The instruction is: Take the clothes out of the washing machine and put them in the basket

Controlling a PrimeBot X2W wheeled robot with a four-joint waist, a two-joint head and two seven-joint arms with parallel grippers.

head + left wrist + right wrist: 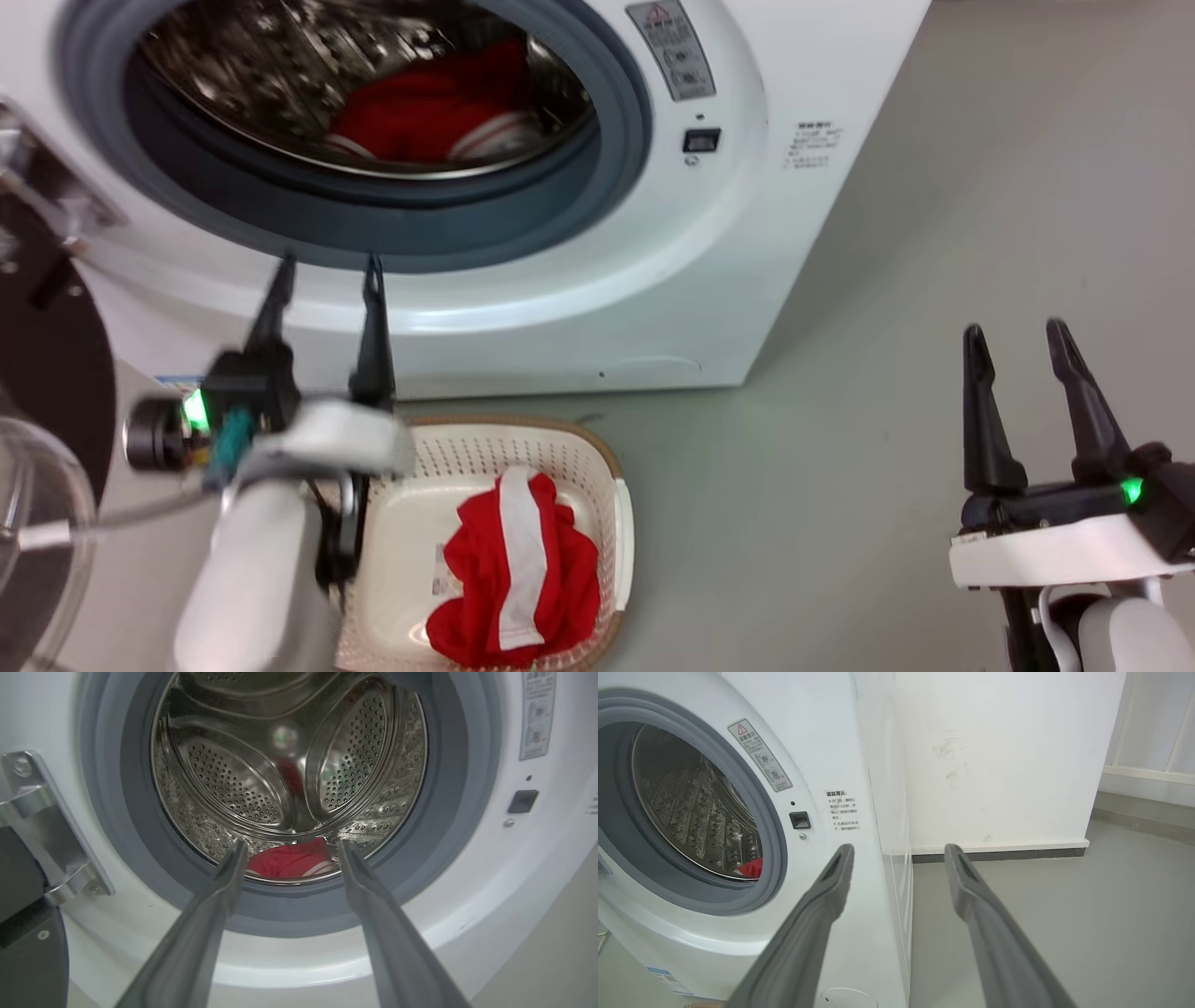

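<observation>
One red garment (518, 569) lay in the basket (597, 446); a second garment (429, 107) sat low in the drum (243, 75) of the washing machine (728, 280). The left gripper (329, 264), fingers spread and empty, hung before the grey seal (420, 233). The sound move was to clear that lip, dip low and pinch a bunched fold. The right gripper (1016, 329) stood apart, likewise spread and empty

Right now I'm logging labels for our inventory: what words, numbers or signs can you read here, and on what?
"温馨提示:" seems to head the printed note on the washing machine front; the lines below are too small.
Red warning triangle: on the grey sticker beside the porthole; its text is blurred.
Blue-edged label, low on the machine: unreadable.
Paper label in the basket: unreadable.
</observation>
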